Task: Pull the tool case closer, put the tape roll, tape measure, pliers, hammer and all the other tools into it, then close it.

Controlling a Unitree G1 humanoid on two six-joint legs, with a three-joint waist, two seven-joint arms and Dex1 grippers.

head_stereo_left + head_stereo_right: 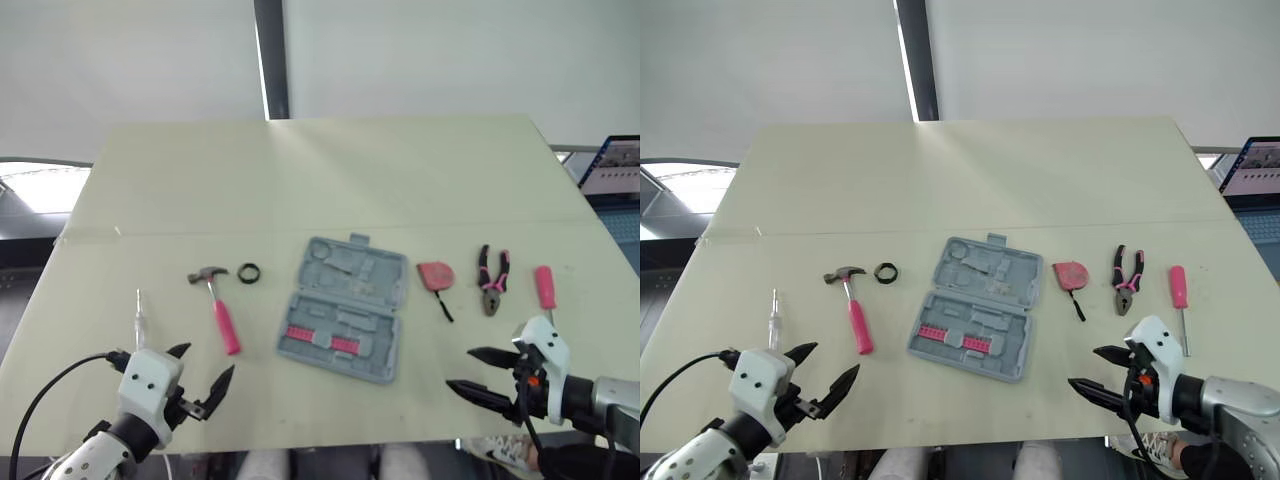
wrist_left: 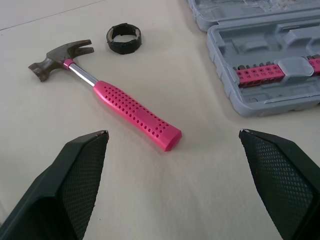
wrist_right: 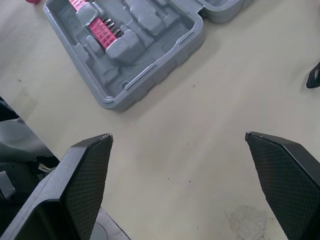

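Your left gripper (image 1: 207, 362) and right gripper (image 1: 460, 368) have fingers spread, empty, both short of the case (image 1: 345, 308). Drag it one-sided and you risk swinging it into the hammer (image 1: 220, 305) or tape measure (image 1: 435, 275).

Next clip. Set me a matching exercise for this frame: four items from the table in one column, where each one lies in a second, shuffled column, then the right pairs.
Things:
1. hammer
2. tape roll
3. pliers
4. tool case

Places:
A. lying open in the middle of the table
B. between the tape measure and the pink screwdriver
C. beside the hammer's head, on the case's side
D. left of the case, handle toward the robot

Pairs: 1-D, 2-C, 3-B, 4-A.
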